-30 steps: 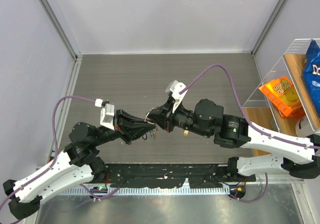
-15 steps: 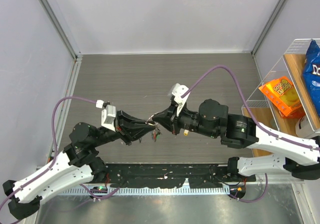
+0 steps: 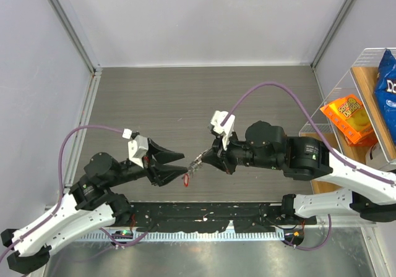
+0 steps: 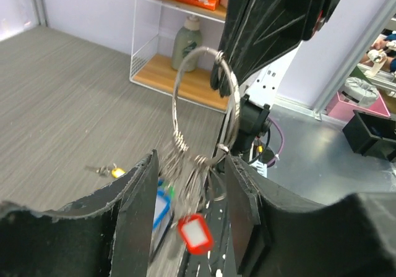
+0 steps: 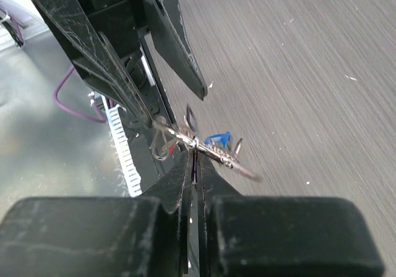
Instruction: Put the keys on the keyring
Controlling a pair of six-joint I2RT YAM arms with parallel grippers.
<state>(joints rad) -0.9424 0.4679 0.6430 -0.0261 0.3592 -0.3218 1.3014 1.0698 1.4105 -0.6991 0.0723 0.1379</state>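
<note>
Left gripper (image 3: pixel 181 167): I see its jaws now spread wide, off the keyring (image 4: pixel 234 113) they pinched 1 second ago, and drawn back a little.
Right gripper (image 3: pixel 202 160): now clamped fully on the ring, carrying it alone.
Red key (image 4: pixel 193 234): now swinging free below the ring.

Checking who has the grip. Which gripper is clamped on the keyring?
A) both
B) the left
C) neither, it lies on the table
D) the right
D: the right gripper is shut on the keyring, while the left gripper stands open just short of the hanging keys.
</note>
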